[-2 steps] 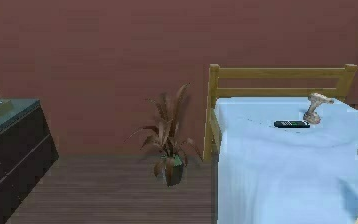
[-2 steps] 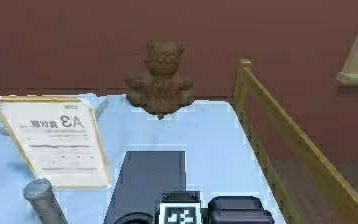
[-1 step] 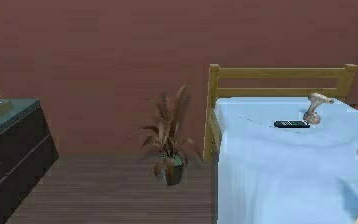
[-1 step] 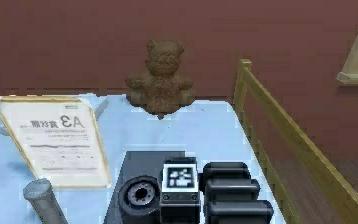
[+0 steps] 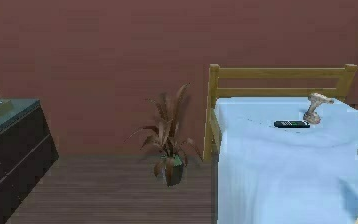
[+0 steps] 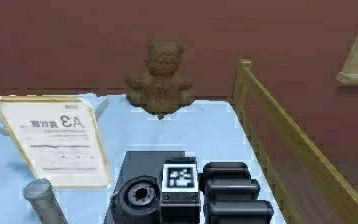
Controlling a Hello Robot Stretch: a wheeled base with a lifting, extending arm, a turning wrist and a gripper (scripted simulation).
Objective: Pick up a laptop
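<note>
In the arm side view the arm's dark blocks and a white marked square rise from the bottom edge. Left of them is the gripper's dark body, low over the light blue bed. Its far end is not clear, so I cannot tell whether it holds anything. A large tan-edged printed sheet lies on the bed to the left. A brown teddy bear sits farther out. In the forward view a small flat dark thing lies on the bed near a pale drill-shaped thing.
A wooden bed frame runs along the arm side view's right, with a framed window on the red wall. A grey cylinder stands at bottom left. The forward view has a potted plant, a dark dresser and a wooden headboard.
</note>
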